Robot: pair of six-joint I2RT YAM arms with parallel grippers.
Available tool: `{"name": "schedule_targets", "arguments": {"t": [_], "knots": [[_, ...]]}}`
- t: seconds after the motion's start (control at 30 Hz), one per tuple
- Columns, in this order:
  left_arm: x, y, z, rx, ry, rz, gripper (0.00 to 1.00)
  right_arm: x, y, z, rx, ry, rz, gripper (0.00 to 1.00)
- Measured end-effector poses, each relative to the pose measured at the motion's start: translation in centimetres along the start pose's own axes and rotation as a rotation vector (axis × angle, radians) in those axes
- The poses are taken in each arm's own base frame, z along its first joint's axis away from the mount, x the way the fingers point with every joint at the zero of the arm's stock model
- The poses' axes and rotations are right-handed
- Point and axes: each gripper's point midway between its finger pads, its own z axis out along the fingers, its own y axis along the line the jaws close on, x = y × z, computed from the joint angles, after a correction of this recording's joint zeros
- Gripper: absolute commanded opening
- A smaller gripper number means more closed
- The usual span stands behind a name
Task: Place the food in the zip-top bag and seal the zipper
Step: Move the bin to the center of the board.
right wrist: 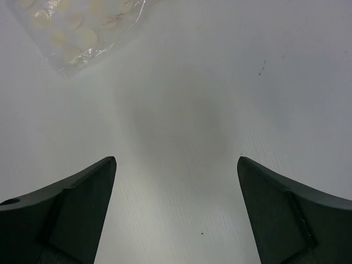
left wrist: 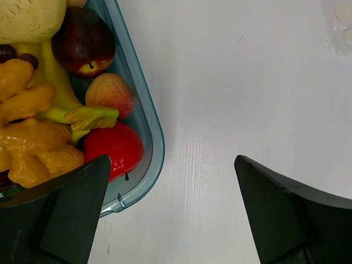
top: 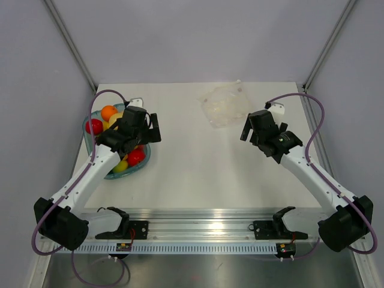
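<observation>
- Top external: food (top: 108, 112) sits in the bowl (left wrist: 158, 144) at left, zip-top bag (top: 225, 105) lies flat at the far side, well apart.
- Left gripper (left wrist: 173, 162) and right gripper (right wrist: 176, 162): both spread wide, empty.
- Toys look light and firm; the bag looks floppy and slippery, so I'd pinch its edge.
- Bare table (top: 198, 174) between them; the bowl wall crowds me.
</observation>
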Motion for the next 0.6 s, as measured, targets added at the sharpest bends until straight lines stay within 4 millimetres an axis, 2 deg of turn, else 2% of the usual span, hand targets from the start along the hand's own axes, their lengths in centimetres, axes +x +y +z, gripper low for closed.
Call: {"name": "schedule_targets", "arguments": {"t": [0.27, 0.47, 0.6], "knots": [[-0.1, 0.8, 0.2, -0.048, -0.01, -0.008, 0.99, 1.2, 0.1, -0.2, -0.035, 0.03, 0.002, 0.99], [0.0, 1.2, 1.7, -0.124, 0.031, -0.014, 0.99, 2.0, 0.2, -1.0, -0.101, 0.028, 0.013, 1.0], [-1.3, 0.5, 2.9, -0.147, 0.057, -0.026, 0.88, 2.1, 0.6, -1.3, -0.141, 0.025, 0.021, 0.99]]}}
